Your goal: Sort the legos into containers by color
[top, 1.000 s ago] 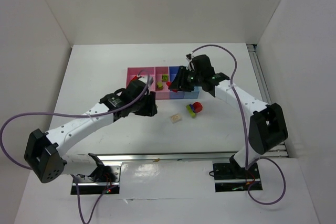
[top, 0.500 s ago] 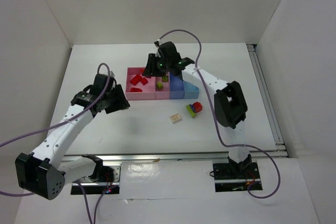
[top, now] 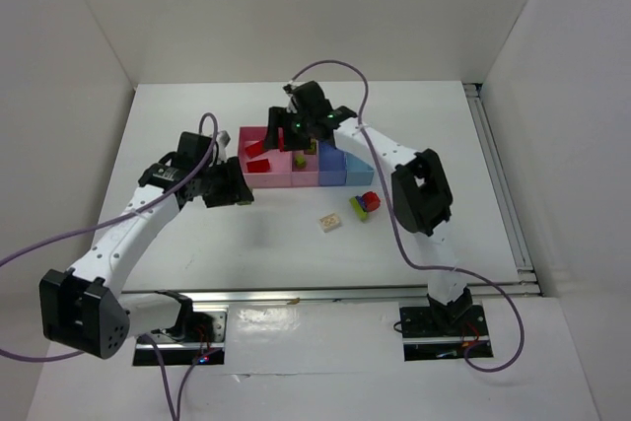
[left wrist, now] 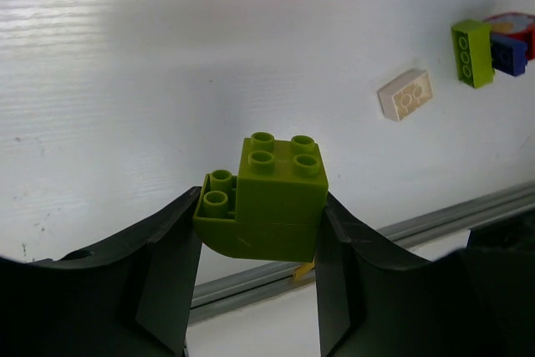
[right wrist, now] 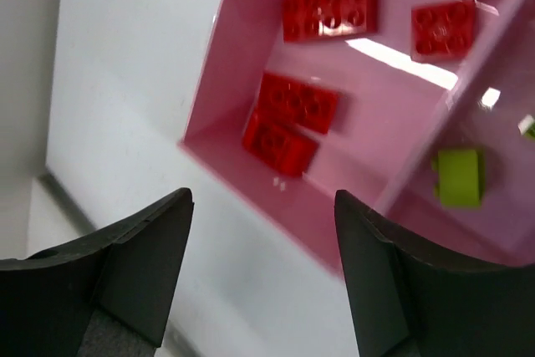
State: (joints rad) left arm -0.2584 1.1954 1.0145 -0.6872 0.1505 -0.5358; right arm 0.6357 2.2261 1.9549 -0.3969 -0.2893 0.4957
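Leftmost pink bin (right wrist: 384, 114): 4 red legos (right wrist: 298, 104). Next pink bin (right wrist: 501, 215): lime lego (right wrist: 458, 177). R gripper (right wrist: 261, 206) open, empty, over leftmost bin. L gripper (left wrist: 261, 206) clamps lime brick (left wrist: 280, 181), left of bins, above table (left wrist: 125, 81).

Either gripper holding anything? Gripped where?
Left gripper holds a lime green lego, pinched by opposite side faces. Right gripper is open and empty, above the pink bin.
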